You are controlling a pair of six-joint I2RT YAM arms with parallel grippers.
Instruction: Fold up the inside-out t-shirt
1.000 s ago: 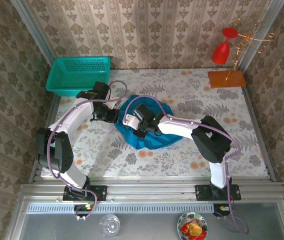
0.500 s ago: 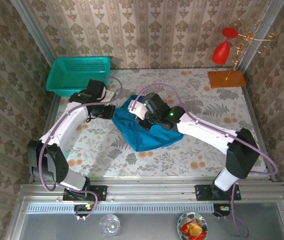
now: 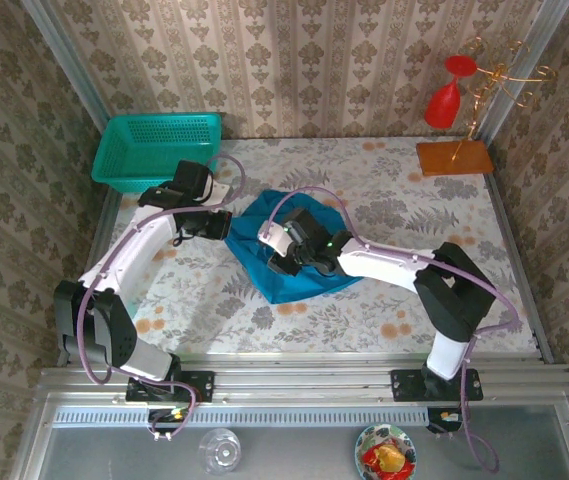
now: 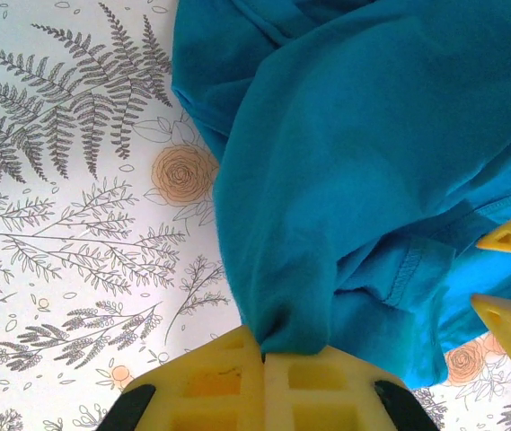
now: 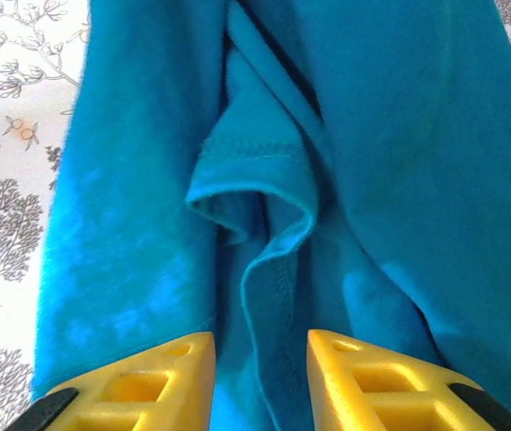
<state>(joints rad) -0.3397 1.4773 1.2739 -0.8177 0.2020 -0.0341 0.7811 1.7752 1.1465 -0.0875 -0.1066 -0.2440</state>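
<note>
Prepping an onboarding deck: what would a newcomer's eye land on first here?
The bunched teal t-shirt at centre, worked from both sides: the left gripper is shut on a fold at its left edge, and the right gripper hangs open over a hem. Next, the red glass on a stand at the far right corner, and the teal basket at far left.
</note>
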